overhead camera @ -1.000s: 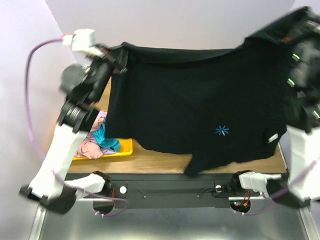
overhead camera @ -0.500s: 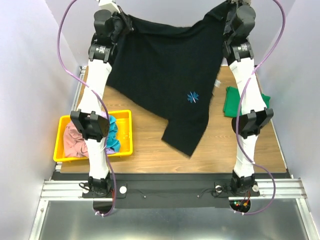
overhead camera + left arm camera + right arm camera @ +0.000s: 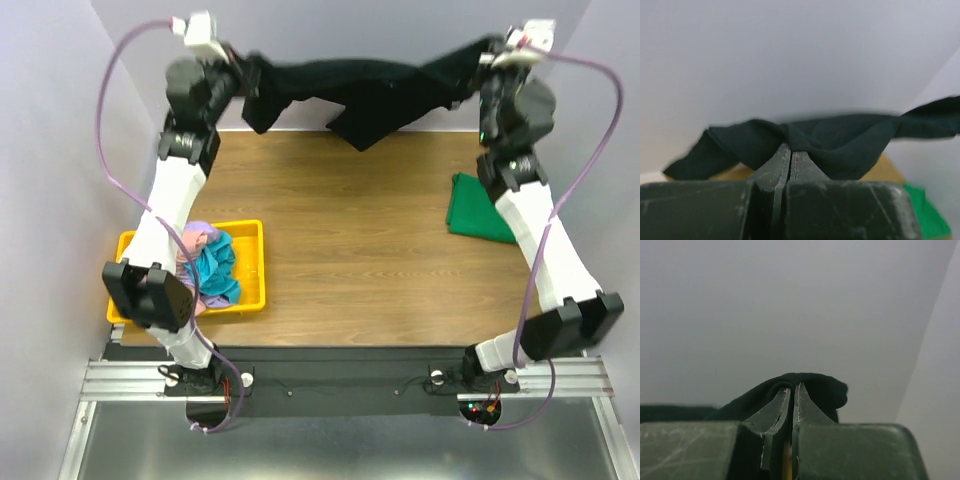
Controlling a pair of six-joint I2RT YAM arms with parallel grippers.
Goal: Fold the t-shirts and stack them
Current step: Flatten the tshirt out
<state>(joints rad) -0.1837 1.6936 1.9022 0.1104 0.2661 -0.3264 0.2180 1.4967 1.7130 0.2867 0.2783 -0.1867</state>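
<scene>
left hand upper left, right hand upper right, each clamped on black t-shirt stretched across frame top.

Your overhead view is bright, evenly lit, mostly sharp. In your left wrist view the black t-shirt just beyond the fingers blurs; the right one is dimmer.

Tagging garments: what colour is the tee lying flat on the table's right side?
The tee is green; the top view shows it best.
</scene>
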